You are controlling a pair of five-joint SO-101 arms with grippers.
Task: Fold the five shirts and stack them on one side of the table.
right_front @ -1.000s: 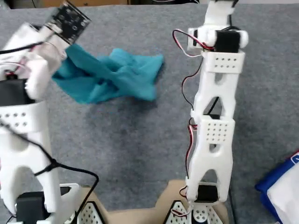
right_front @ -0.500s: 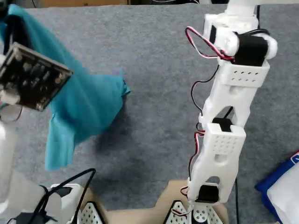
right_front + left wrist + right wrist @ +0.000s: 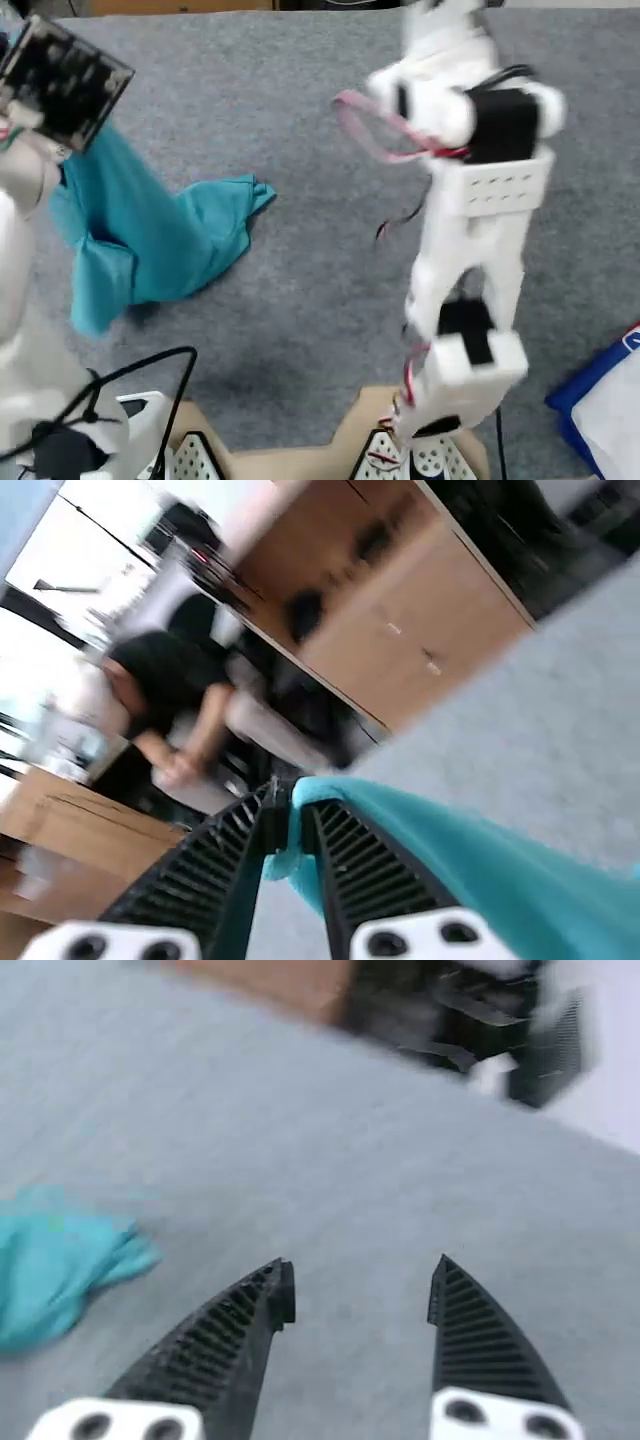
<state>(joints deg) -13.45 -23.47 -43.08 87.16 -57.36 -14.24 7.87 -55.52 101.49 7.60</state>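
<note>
One teal shirt (image 3: 150,240) pinched in L gripper (image 3: 290,798), hem on table (image 3: 300,120); R gripper (image 3: 362,1265) spread.

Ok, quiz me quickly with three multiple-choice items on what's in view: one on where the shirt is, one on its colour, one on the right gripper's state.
1. Where is the shirt?
A. Hanging from the left gripper, lower end on the table.
B. Spread flat in the table's middle.
C. Folded at the table's far right edge.

2. What colour is it?
A. Red.
B. White.
C. Teal.

3. How is the right gripper?
A. Shut on the shirt.
B. Open, holding nothing.
C. Shut, holding nothing.

Answers:
1 A: the left wrist view shows that gripper clamped on the cloth, which drapes down to the table in the high view.
2 C: the cloth is teal in every view.
3 B: its jaws stand apart with bare table between them.
</note>
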